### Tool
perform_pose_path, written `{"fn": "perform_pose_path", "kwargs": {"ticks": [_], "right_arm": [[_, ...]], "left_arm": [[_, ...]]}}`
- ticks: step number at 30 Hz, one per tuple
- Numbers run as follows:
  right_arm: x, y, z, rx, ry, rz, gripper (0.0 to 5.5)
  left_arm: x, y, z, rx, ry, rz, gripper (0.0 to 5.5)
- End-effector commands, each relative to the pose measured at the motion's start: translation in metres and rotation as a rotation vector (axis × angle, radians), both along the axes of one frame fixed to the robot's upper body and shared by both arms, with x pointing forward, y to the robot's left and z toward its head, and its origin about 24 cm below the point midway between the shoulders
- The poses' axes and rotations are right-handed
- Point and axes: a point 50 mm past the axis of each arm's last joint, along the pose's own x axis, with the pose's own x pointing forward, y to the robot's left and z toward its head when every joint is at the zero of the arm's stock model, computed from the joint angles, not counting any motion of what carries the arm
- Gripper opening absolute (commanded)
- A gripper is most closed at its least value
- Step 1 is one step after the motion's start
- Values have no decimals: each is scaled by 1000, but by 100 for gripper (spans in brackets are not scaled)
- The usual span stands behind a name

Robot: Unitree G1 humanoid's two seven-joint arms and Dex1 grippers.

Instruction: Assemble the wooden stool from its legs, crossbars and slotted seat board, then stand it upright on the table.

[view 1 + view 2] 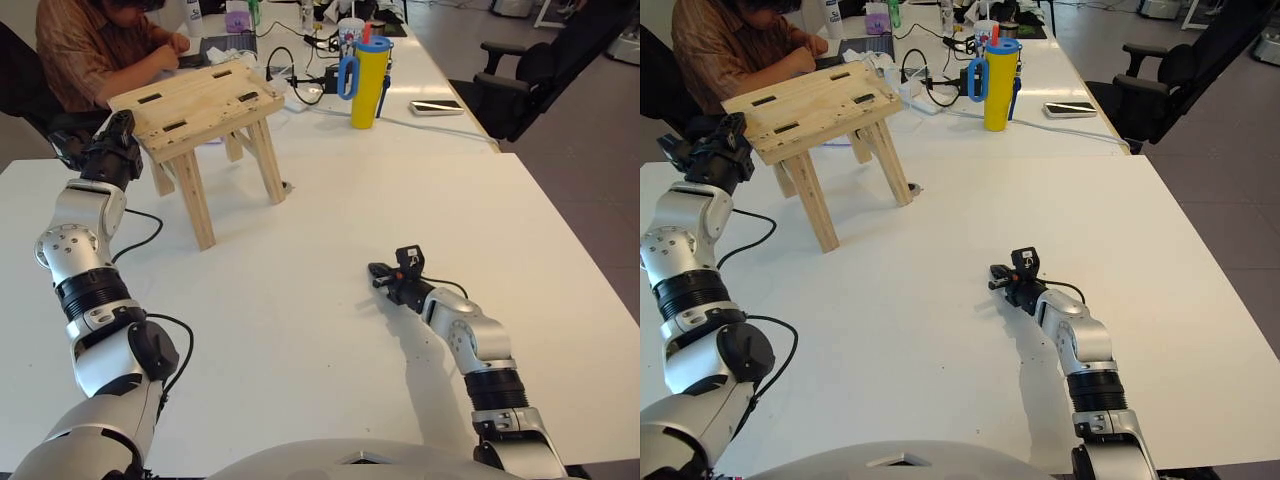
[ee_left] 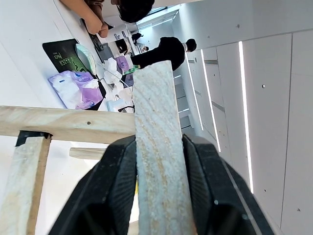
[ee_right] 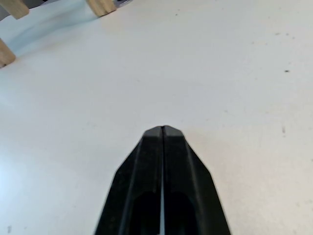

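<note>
the stool point(image 1: 205, 105) stands upright on the white table point(image 1: 300, 330), at its far left side, with its near legs down on the tabletop, its far legs lifted off it and the slotted seat board point(image 1: 815, 100) on top, tipped slightly toward the near side. a crossbar point(image 2: 68, 125) shows under the board in the left wrist view. the left gripper point(image 1: 120, 130) is at the stool's left edge, level with the seat board, and its black fingers point(image 2: 120, 169) are clamped on both faces of a pale wooden part of the stool; whether that part is the board's rim or the top of a leg cannot be told. the right gripper point(image 1: 377, 270) lies low over the table, near the middle right and well apart from the stool, its two fingers pressed flat together with nothing between them, as the right wrist view point(image 3: 163, 130) shows. beyond the stool, on the far table, stand a yellow bottle point(image 1: 368, 85) with a blue handle and a phone point(image 1: 436, 107) lying flat to its right, with dark cables point(image 1: 300, 85) running between the bottle and the stool. a black office chair point(image 1: 520, 70) stands off the table's far right corner.
</note>
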Motion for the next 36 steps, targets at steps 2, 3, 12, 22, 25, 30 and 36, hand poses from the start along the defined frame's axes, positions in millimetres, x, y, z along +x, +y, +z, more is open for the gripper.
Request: {"fn": "perform_pose_path", "kwargs": {"ticks": [2,3,12,22,25,30,36], "right_arm": [[1,-2,0,-18,11,-1,0],[1,-2,-1,-19,14,1,0],[2,-1,-2,-26,15,6,0],[-5,-2,-7,-27,33,2,0],[-4,-6,-7,-31,30,-9,0],[-1,-4,-7,-34,25,-3,0],[7,5,-1,-45,-2,47,0]], "left_arm": [[-10,-3,-51,21,156,14,170],[-10,-2,-47,-1,117,26,177],[-27,15,-38,-102,-66,107,306],[-94,14,-67,59,-141,-77,364],[-108,-17,-56,226,-207,-397,364],[-109,-77,-58,562,-244,-852,364],[-63,-64,-95,1143,-55,-868,364]]}}
